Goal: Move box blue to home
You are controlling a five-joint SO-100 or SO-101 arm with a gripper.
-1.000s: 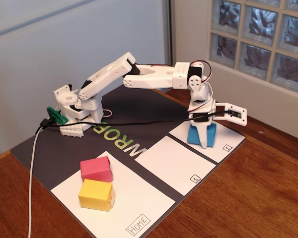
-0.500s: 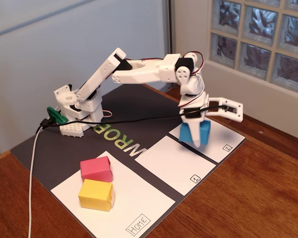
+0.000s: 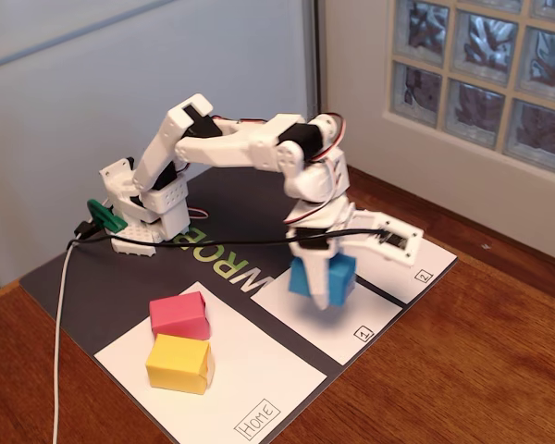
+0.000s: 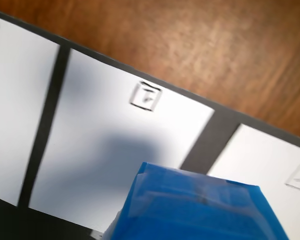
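The blue box (image 3: 338, 275) hangs in my white gripper (image 3: 320, 287), lifted a little above the white sheet marked 1 (image 3: 351, 319). The jaws are shut on it. In the wrist view the blue box (image 4: 200, 205) fills the bottom of the frame over the same sheet (image 4: 90, 145), with its shadow beneath. The white sheet labelled Home (image 3: 240, 388) lies at the front left of the fixed view and carries a pink box (image 3: 179, 314) and a yellow box (image 3: 178, 363) side by side.
A dark mat (image 3: 74, 277) lies under the sheets on a wooden table (image 3: 462, 370). A sheet marked 2 (image 3: 416, 264) lies to the right. The arm base (image 3: 148, 217) and a white cable (image 3: 60, 351) are at the left.
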